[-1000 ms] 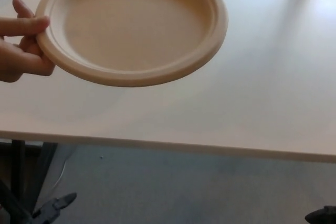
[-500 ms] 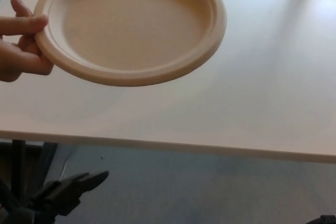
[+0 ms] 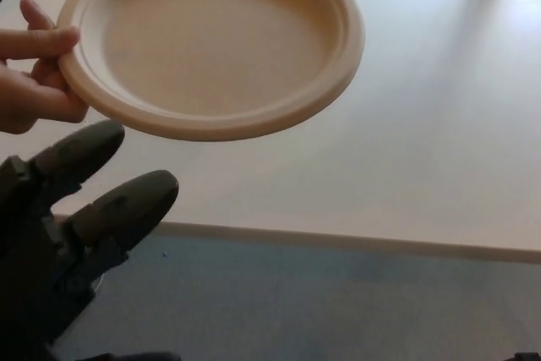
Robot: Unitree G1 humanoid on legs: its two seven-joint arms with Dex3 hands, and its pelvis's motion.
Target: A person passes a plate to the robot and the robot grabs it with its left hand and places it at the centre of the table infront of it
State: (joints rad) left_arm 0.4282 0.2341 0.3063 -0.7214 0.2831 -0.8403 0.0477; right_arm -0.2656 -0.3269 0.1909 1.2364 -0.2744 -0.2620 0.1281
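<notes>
Nothing's handed over yet: person's hand holds the beige plate above the surface; left hand below, fingers spread, empty.

The robot's left hand has risen from the near-left corner, fingers spread, now just below the plate's near rim.

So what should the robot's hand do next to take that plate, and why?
Probably reach a little further up and forward, so the left hand closes on the near rim of the plate. Its fingers are apart and just below the rim, not touching, while the person's hand holds the plate's left edge above the table.
</notes>
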